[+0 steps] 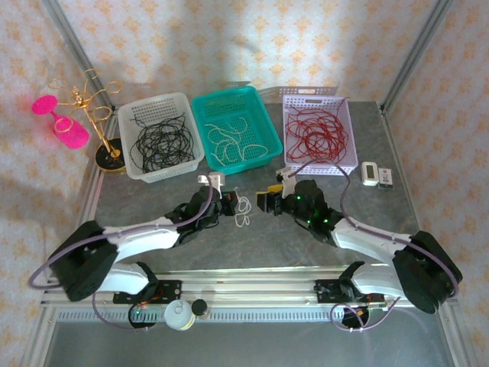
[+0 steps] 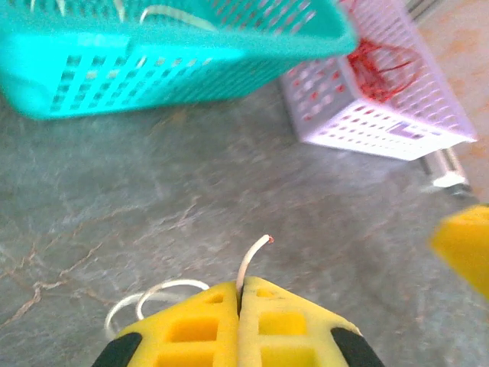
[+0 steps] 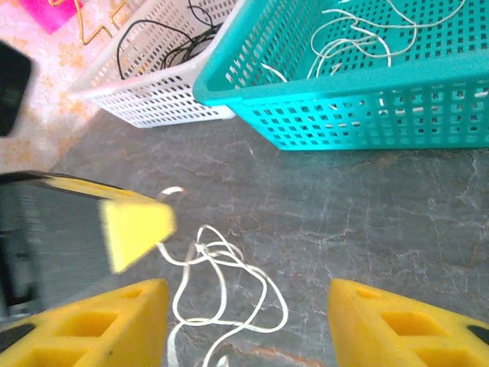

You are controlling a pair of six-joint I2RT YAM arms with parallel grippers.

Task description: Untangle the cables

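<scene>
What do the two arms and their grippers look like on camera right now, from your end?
The left arm and right arm have white shells with black joints and a lilac hose along each. The left gripper and right gripper carry yellow fingers moulded with rectangular recesses. Small green lights glow near the right gripper.

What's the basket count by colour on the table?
White basket: 1
Teal basket: 1
Lilac basket: 1
Total: 3

One cable (image 1: pixel 244 206) before middle basket (image 1: pixel 243 161)
</scene>
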